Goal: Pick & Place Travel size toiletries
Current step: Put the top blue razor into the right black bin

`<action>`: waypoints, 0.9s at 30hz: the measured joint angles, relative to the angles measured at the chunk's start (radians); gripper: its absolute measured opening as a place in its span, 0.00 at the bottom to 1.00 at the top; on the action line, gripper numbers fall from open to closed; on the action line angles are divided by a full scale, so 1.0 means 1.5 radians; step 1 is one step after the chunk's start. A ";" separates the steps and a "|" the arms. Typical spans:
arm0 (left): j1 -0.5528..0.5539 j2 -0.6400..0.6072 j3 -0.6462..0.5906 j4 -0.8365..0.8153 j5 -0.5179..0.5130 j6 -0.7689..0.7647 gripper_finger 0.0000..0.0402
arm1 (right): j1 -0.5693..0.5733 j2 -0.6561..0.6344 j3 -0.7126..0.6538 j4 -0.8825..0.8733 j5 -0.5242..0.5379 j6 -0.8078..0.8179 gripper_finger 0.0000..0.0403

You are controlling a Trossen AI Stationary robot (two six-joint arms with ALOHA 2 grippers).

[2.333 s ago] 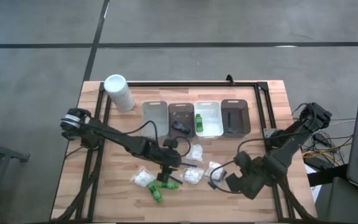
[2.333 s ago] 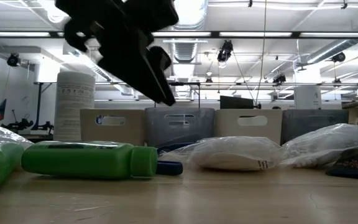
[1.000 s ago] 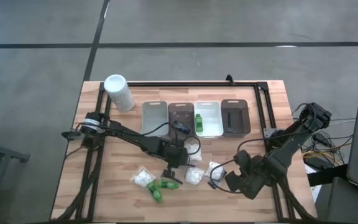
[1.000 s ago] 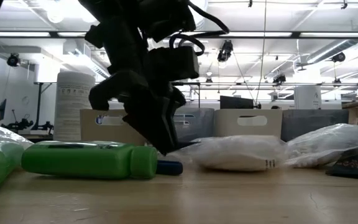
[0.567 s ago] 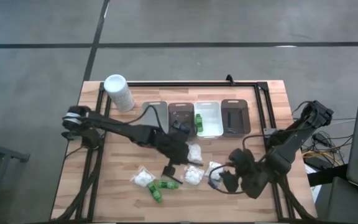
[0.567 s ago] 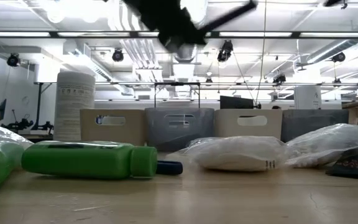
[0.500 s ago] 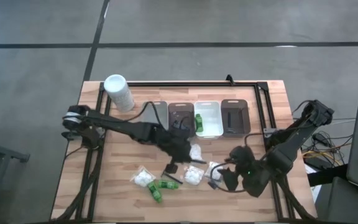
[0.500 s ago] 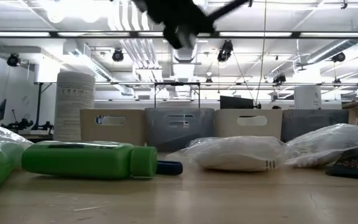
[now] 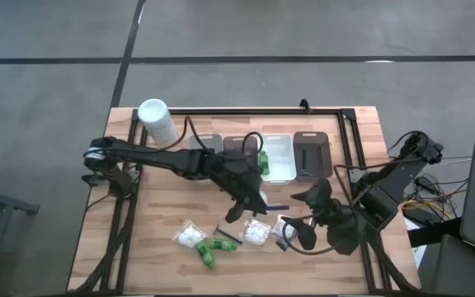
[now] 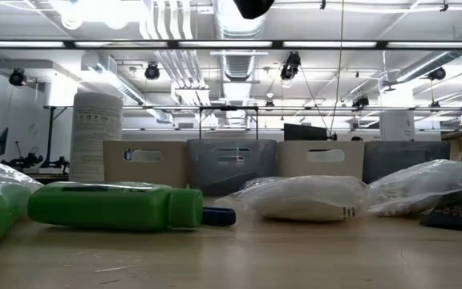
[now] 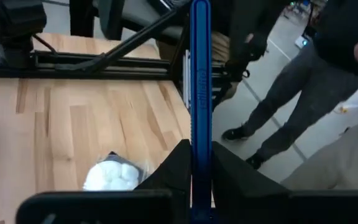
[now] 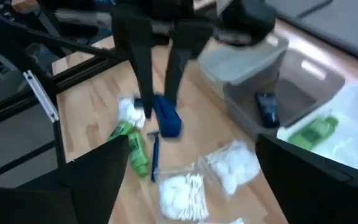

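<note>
Left tool (image 9: 254,198) at frame centre, clamped on a thin blue stick (image 11: 200,93), above the tabletop (image 9: 163,214), right tool (image 9: 308,216) lower right, fingers apart, holding nothing

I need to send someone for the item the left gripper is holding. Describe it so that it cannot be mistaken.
Start at the row of four trays at the table's far edge. Just in front of them the left gripper hangs above the table, shut on a thin blue stick. Unlike its look-alike, the blue stick lying on the wood by the green bottles, this one is lifted.
</note>
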 joint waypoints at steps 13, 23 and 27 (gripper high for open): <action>0.001 0.001 -0.005 0.063 -0.048 0.051 0.10 | -0.012 0.006 0.026 0.010 0.021 -0.031 0.84; 0.001 0.001 -0.006 0.070 -0.045 0.081 0.10 | -0.015 0.006 0.026 0.011 0.018 -0.022 0.74; 0.001 0.001 -0.011 0.071 -0.044 0.081 0.10 | -0.023 0.006 0.026 0.013 0.019 -0.022 0.70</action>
